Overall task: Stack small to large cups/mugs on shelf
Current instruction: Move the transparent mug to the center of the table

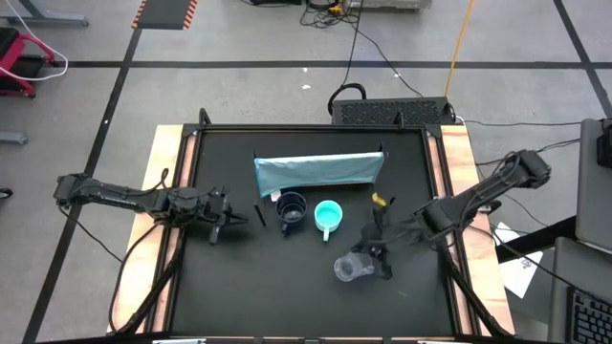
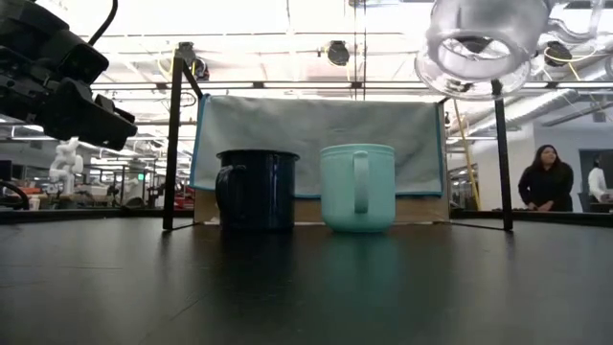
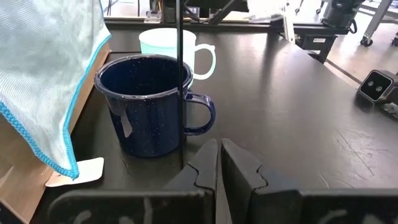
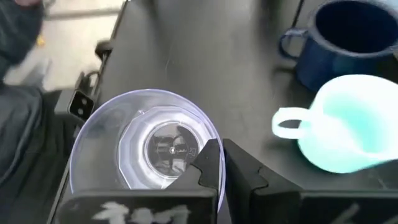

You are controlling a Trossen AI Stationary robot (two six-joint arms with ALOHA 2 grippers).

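Clear greyish mug (image 1: 350, 268): held in the air by the right gripper (image 1: 380, 256), whose fingers are pinched shut on its rim. In the high view it lies on its side at about five o'clock from the table's centre, mouth turned toward the gripper; in the low view (image 2: 476, 43) it hangs well above the tabletop, off the surface. The right wrist view looks into its open mouth (image 4: 146, 149), with one finger inside the rim and one outside.

Turquoise mug (image 1: 328, 216): upright on the black table (image 1: 239, 287) near its centre, handle toward six o'clock in the high view. It is just beside the navy mug (image 1: 290, 210), at that mug's three o'clock, and the two stand apart with a narrow gap visible in the low view.

Navy mug: upright, empty, just in front of the shelf (image 1: 317, 172).

Shelf: light blue-grey panel standing at the twelve o'clock side of both mugs, spanning wider than the pair; a small white tag (image 3: 84, 172) lies at its foot in the left wrist view.

Left gripper (image 1: 232, 224): fingers closed together on nothing, low over the table at nine o'clock from the navy mug, pointed toward it and well apart from it.
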